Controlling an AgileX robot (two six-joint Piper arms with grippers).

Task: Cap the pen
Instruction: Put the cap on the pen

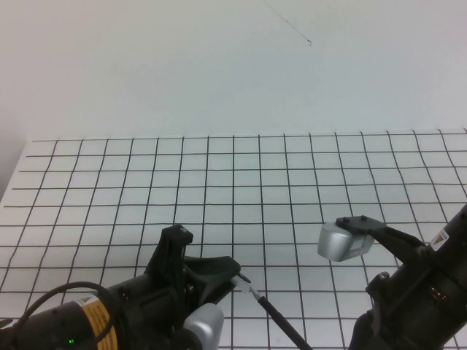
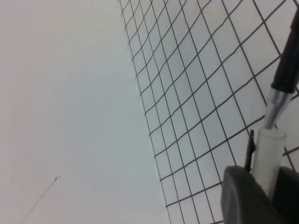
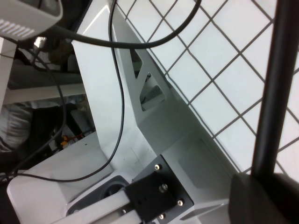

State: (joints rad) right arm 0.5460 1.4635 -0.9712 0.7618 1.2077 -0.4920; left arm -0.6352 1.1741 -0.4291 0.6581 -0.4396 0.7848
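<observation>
White gridded table (image 1: 292, 189) spreads bare beyond both arms. Left gripper (image 1: 237, 281) has its jaws shut on a translucent cap (image 2: 267, 154). The pen (image 1: 281, 321) slants from the cap's mouth back to the right gripper (image 3: 261, 186), whose jaws are clamped on its black barrel.

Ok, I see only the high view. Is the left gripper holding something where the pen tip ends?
Observer: Yes. In the left wrist view the left gripper, low at the near right, is shut on a whitish cap. The silver tip of the pen sits at its open end.
Operator: And the right gripper? It is below my picture.
Observer: The right wrist view shows the right gripper, at the near right, shut on the pen's black shaft.
</observation>
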